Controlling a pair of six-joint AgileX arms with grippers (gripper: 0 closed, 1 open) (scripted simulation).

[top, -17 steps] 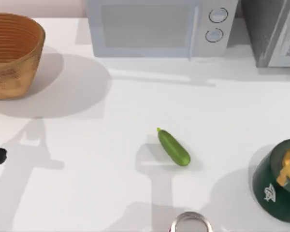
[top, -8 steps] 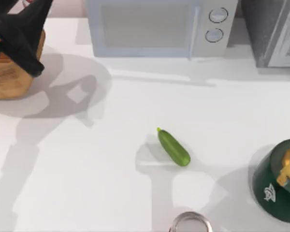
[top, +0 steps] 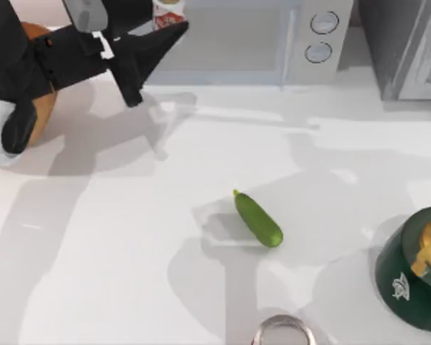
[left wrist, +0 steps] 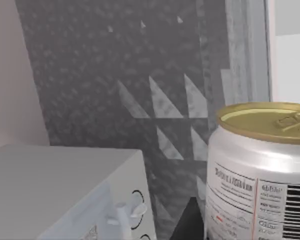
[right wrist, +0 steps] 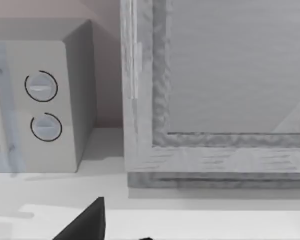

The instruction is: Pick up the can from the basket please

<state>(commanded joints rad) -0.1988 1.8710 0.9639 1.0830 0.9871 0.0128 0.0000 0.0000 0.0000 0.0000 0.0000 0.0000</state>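
The can [top: 168, 11], white with red markings and a dull gold top, hangs high above the table in front of the microwave. My left gripper [top: 160, 27] is shut on it. The left wrist view shows the can [left wrist: 262, 170] upright and close, with a black fingertip [left wrist: 189, 225] beside it. My big dark left arm covers most of the basket [top: 44, 108] at the table's far left, leaving an orange-brown strip of its wall. A dark piece of my right gripper [right wrist: 117, 232] sits at the edge of the right wrist view, facing the grey cabinet.
A white microwave [top: 237, 43] stands at the back, with a grey cabinet [top: 409, 43] to its right. A cucumber [top: 258, 219] lies mid-table. A dark green bowl [top: 416, 269] sits at the right edge, and a silvery round-rimmed thing [top: 284, 332] at the front.
My left arm came in from the left edge and reached over the basket. It has now risen and swung right with the can in its grip.
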